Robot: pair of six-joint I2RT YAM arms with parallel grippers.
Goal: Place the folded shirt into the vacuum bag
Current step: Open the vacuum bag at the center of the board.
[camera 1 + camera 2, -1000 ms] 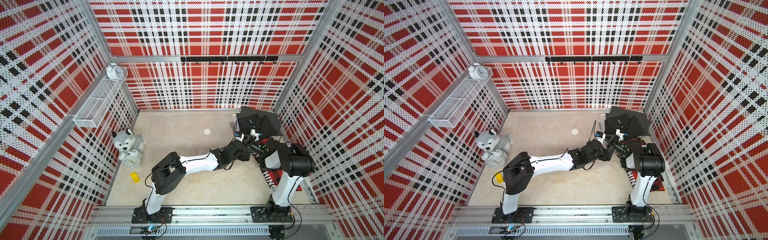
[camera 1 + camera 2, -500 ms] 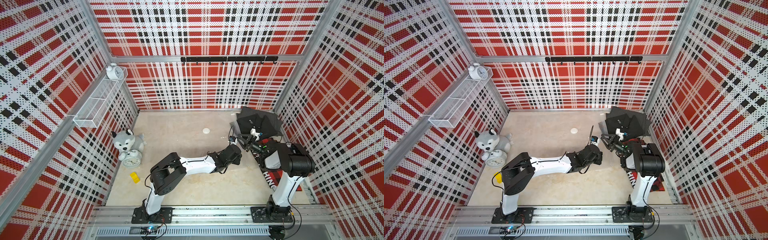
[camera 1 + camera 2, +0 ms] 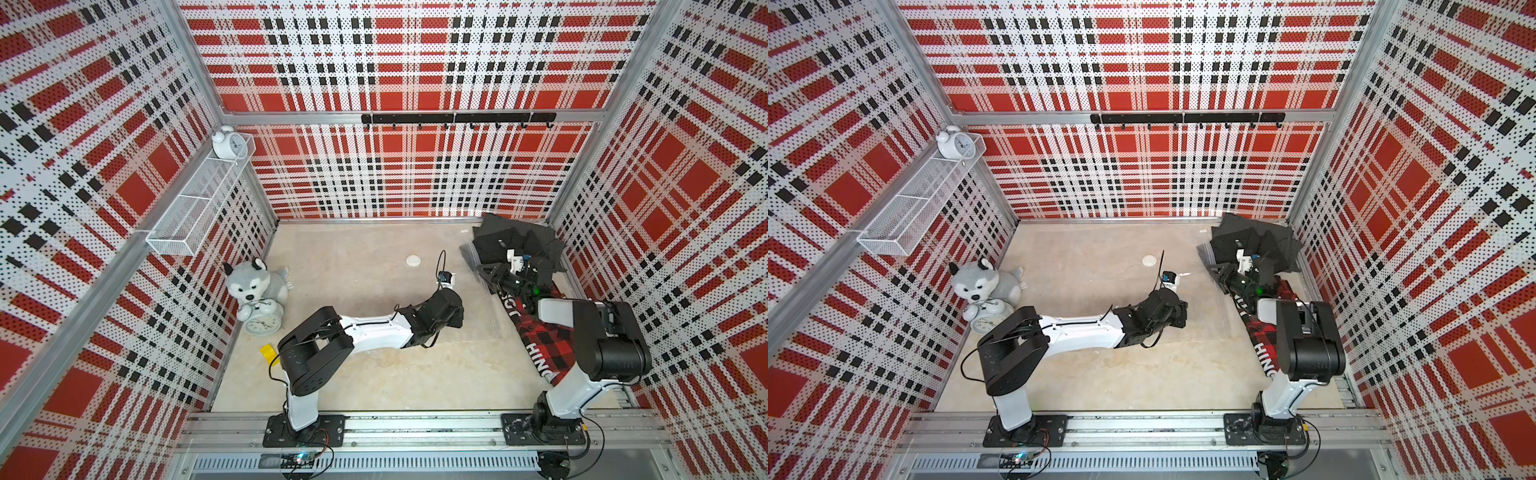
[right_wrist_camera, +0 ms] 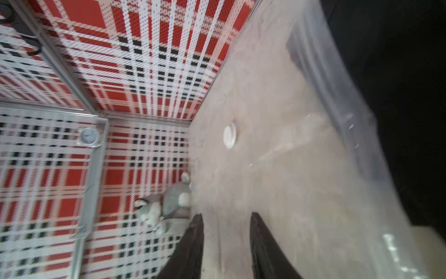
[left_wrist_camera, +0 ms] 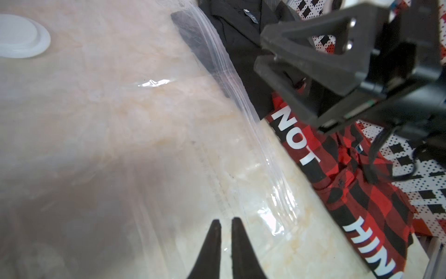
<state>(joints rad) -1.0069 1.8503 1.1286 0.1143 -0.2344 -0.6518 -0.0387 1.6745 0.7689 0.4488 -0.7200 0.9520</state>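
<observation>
A clear, glossy, crinkly vacuum bag point(image 5: 241, 108) with a round white valve cap point(image 3: 413, 260) lies flat mid-tabletop, the left gripper point(image 5: 225, 220) over it, jaws barely parted and empty, the right gripper point(image 4: 226, 214) spread empty near its ridged mouth, and the soft red-plaid folded shirt point(image 5: 362, 193) outside by the right edge, where slick film could slip any pinch.

You're looking at a grey husky plush point(image 3: 254, 282) leaning on a pale alarm clock point(image 3: 262, 323) by the left wall. A white alarm clock point(image 3: 227, 143) is sitting in the wire shelf point(image 3: 195, 216), and a small yellow piece point(image 3: 268, 352) is lying on the floor.
</observation>
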